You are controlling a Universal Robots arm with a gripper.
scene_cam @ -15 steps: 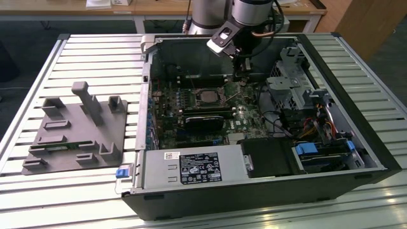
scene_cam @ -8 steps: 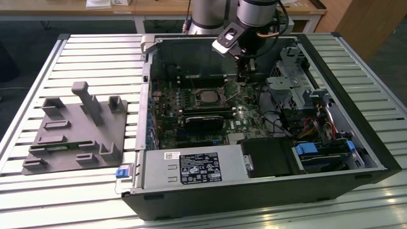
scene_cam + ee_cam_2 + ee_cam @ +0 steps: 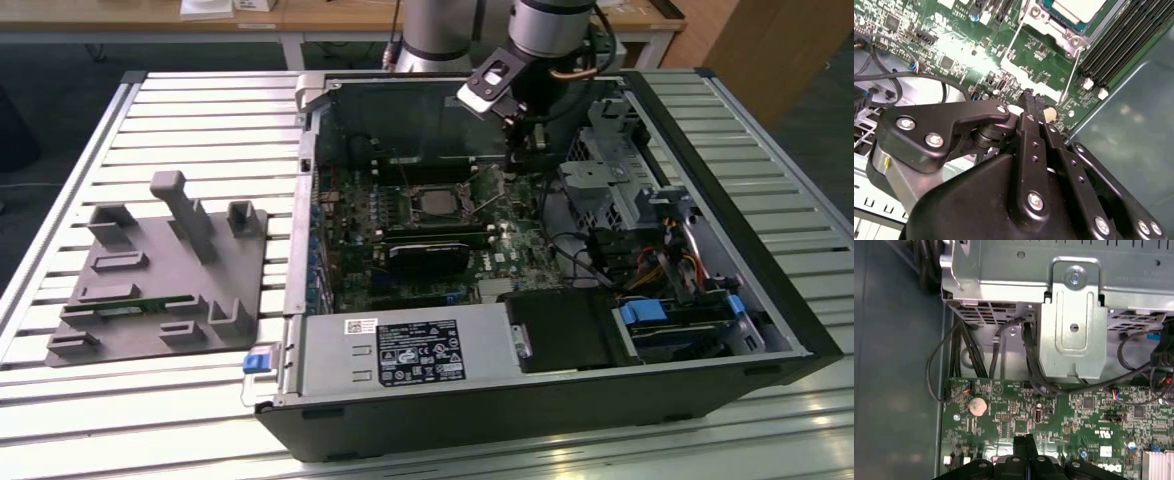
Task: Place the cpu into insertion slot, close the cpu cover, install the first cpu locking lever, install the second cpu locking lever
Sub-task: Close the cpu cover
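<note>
- Fingers (image 3: 1020, 446) pressed tightly together, holding nothing, poised close over the green board (image 3: 1004, 410).
- Well ahead of the fingertips, the silver-topped chip (image 3: 1074, 7) lies seated in its socket (image 3: 1073, 40).
- Chip probably light, stiff, fragile; grip its edges only, never the underside.

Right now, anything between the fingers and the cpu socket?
Nothing visible. In the second wrist view, the fingers hang over open motherboard. The insertion slot lies just beyond, with two thin wire levers alongside the path.

Insertion slot (image 3: 434, 203) open from above; drive cage (image 3: 607, 185) and cables (image 3: 594, 255) crowd nearby.
</note>
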